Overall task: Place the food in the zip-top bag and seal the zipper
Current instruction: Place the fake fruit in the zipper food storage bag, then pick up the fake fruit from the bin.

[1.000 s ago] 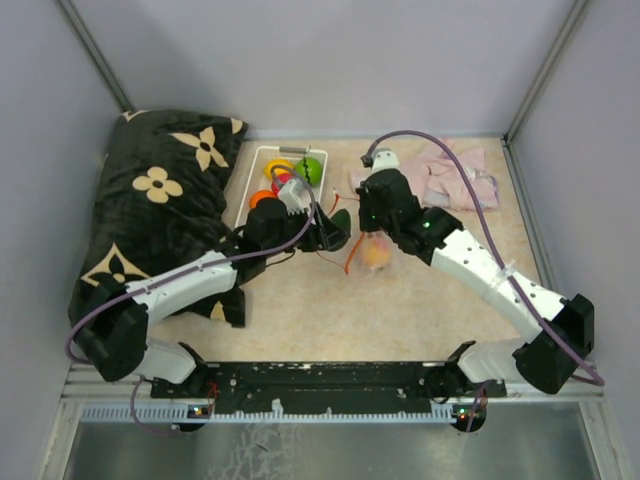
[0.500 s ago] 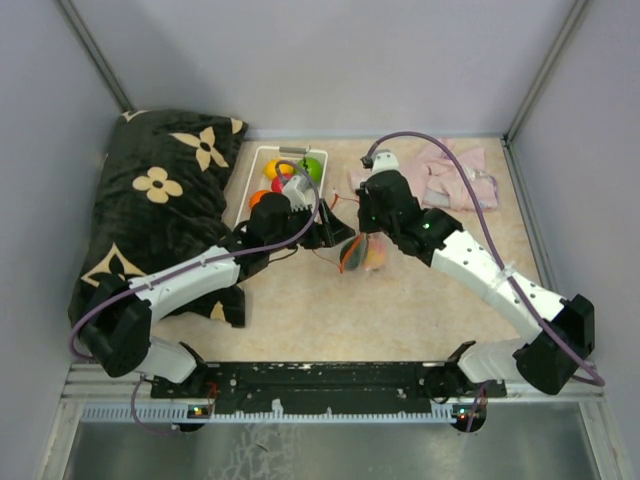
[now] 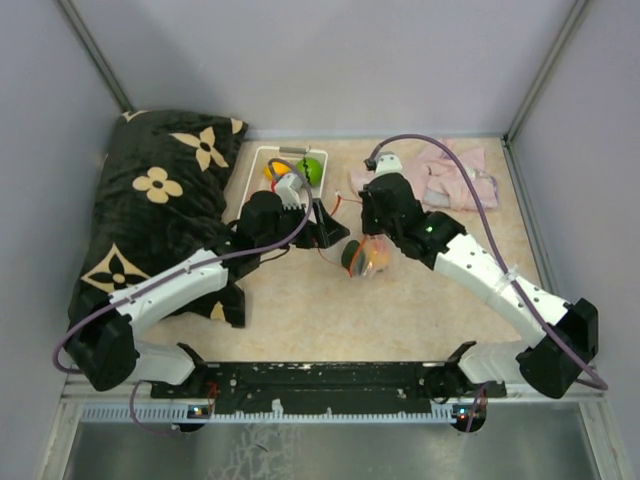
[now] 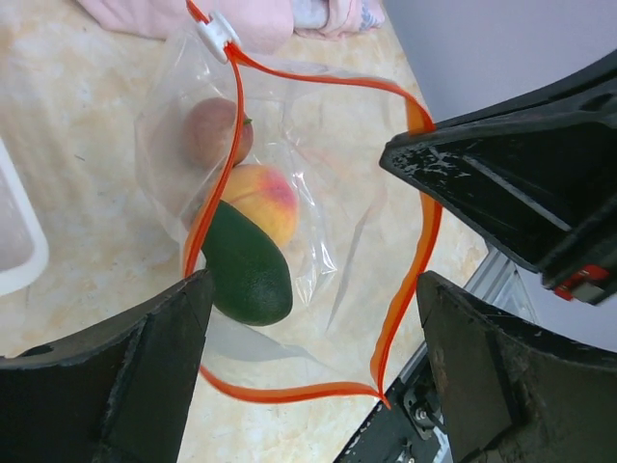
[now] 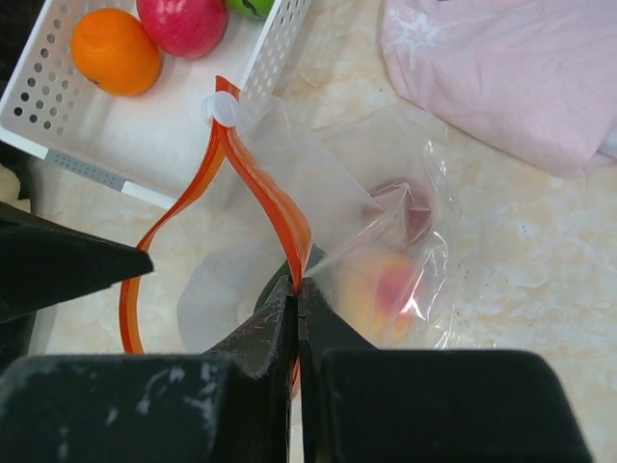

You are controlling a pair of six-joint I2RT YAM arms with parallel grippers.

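Note:
The clear zip-top bag (image 3: pixel 366 258) lies between my grippers with its mouth held open. Its red-orange zipper (image 4: pixel 405 280) forms a wide loop with a white slider (image 4: pixel 217 32). Inside lie a dark green avocado (image 4: pixel 246 272), a peach (image 4: pixel 262 200) and a brown fruit (image 4: pixel 214 130). My right gripper (image 5: pixel 297 285) is shut on the zipper strip (image 5: pixel 280 207) and lifts the mouth. My left gripper (image 4: pixel 313 289) is open and empty, just above the bag's mouth. In the top view the left gripper (image 3: pixel 330 228) and the right gripper (image 3: pixel 375 235) flank the bag.
A white slotted basket (image 5: pixel 53 145) stands behind the left gripper and holds an orange fruit (image 5: pixel 116 50), a red one (image 5: pixel 183 21) and a green one (image 3: pixel 310 170). A pink cloth (image 3: pixel 450 175) lies at the back right. A black flowered pillow (image 3: pixel 160 210) fills the left side.
The dark green avocado left my left gripper and dropped into the bag. The left gripper drew back a little and is empty. The right gripper kept its hold on the zipper.

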